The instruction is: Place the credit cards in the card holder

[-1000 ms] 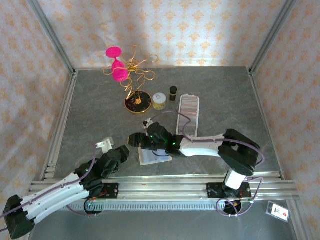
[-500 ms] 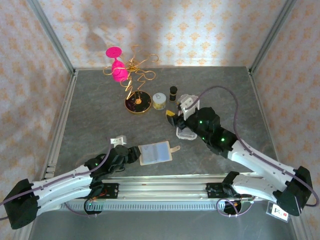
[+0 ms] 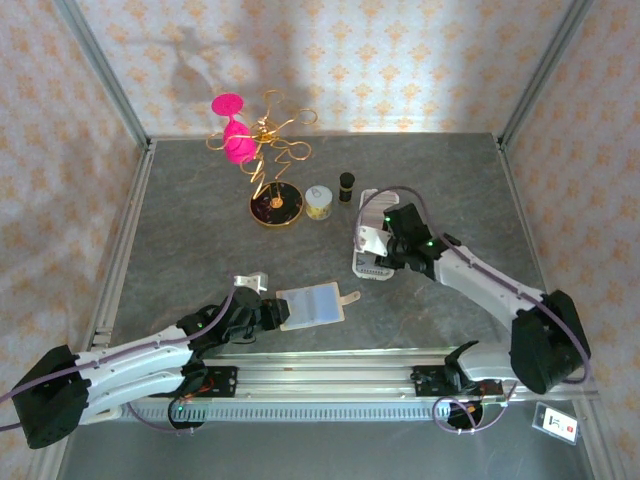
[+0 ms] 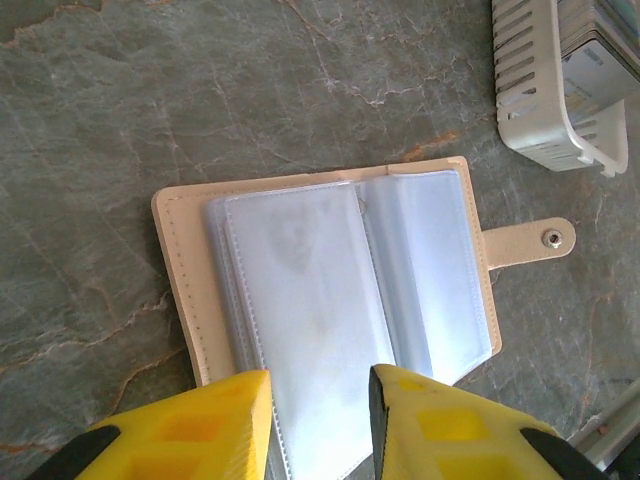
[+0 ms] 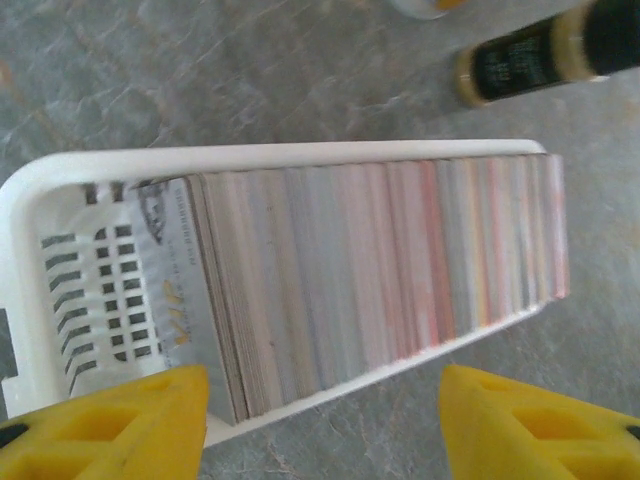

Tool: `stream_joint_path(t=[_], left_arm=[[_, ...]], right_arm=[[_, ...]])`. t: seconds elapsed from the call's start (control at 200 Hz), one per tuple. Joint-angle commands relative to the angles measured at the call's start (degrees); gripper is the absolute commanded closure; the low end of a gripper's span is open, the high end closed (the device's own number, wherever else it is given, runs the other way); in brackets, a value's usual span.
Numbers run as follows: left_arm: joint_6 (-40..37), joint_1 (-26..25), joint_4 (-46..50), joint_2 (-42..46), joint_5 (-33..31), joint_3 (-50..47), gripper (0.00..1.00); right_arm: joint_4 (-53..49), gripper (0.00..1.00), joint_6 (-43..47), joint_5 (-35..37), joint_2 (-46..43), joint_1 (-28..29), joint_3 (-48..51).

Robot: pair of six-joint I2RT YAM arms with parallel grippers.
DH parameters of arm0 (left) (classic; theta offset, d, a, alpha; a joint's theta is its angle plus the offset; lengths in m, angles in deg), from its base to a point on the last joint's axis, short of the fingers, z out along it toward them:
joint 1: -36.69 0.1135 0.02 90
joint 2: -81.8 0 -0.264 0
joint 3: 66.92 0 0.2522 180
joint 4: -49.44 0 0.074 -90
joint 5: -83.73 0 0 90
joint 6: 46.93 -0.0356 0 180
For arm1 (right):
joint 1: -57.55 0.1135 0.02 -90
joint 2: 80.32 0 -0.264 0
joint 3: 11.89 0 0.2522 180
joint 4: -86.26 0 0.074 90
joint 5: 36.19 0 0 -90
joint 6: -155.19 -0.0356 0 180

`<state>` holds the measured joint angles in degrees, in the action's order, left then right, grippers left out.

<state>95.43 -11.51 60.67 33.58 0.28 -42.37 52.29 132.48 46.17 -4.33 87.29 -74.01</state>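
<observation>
We're holding the left gripper (image 4: pixel 320 390) at the near edge of the card holder (image 4: pixel 330 290), which is lying open, sleeves up, probably to steady it for loading. Its jaws are standing narrowly apart astride a sleeve, and we can't tell if they're pinching. We're hovering the right gripper (image 5: pixel 320 390), partly open and empty, over the credit cards (image 5: pixel 380 270) standing on edge in the white tray (image 5: pixel 250 155), lining up a pick.

A grey, marble-veined table (image 3: pixel 200 230) filled the enclosure floor. At 6 o'clock, near the front edge, a cream-beige card holder (image 3: pixel 312 306) lay open and flat, clear sleeves facing up, its snap tab pointing right. At 3 o'clock sat a long white slotted tray (image 3: pixel 368 264). A gold wire stand (image 3: pixel 276 208) stood at 10 o'clock, a small white-lidded jar (image 3: pixel 319 203) at 12, and a small dark bottle (image 3: pixel 347 185) at 1.
</observation>
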Motion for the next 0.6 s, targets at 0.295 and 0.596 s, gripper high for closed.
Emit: stream_joint_path(t=[0.295, 0.596], left_arm=[[-0.67, 0.39, -0.44, 1.98, 0.84, 0.55, 0.74], [0.02, 0.37, -0.44, 2.61, 0.84, 0.02, 0.75]], right_arm=[[2.69, 0.38, 6.1, -2.74, 7.67, 0.15, -3.06], [2.98, 0.34, 7.33, -2.66, 9.11, 1.38, -2.03]])
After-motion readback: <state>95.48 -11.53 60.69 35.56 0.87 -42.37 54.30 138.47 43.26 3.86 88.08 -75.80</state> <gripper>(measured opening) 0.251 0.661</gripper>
